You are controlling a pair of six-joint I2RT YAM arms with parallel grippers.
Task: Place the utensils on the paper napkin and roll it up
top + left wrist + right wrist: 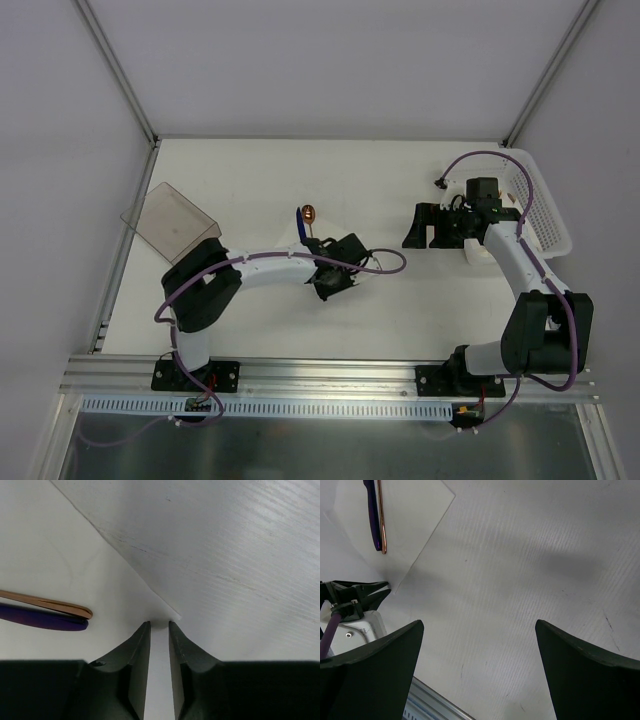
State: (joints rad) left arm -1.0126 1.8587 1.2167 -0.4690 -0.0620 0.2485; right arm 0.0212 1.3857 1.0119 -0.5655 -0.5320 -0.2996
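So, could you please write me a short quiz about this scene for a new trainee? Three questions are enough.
1. True or false: the right gripper is open and holds nothing.
2. Where do the two utensils lie? A: in the basket. B: on the napkin. C: in the clear container.
3. Fill in the gap: the left gripper is at a ____ of the napkin.

Key: 1 true; 2 B; 3 corner.
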